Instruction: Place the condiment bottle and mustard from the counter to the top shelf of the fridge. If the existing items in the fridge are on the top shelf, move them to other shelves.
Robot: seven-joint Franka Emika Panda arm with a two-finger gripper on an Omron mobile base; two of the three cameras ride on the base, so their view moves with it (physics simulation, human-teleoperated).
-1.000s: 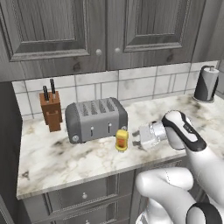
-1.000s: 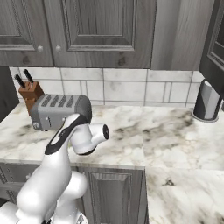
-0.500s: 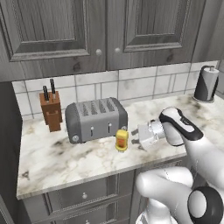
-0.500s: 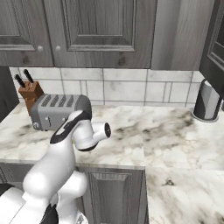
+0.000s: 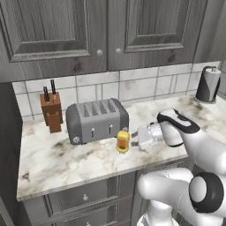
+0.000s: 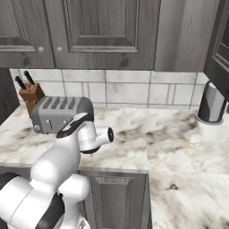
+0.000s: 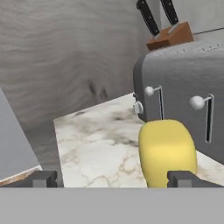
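Closest to me: my gripper [image 7: 112,178], jaws spread full wide, nothing between them yet. It lies level, just beside the mustard [image 5: 122,141] on its right. In the hand view the bottle sits off toward one fingertip rather than centred, so I judge a small sideways correction is due before closing.

The mustard stands upright on the counter [image 5: 57,163], near the front edge, just in front of the toaster [image 5: 97,120]. Short, squat, rounded body; I expect it light, smooth and a bit slippery, probably stiff enough for a firm pinch. Best hold, I think: across the belly at the widest part, below the cap, not on the taper.

Room: bare worktop to the bottle's left and front. The toaster's lever face is close behind it, so pushing forward risks knocking the bottle into it or tipping it.

Further back, a knife block [image 5: 51,111] against the tiled wall, well apart. Far right, a paper towel roll on a dark holder [image 6: 211,103].
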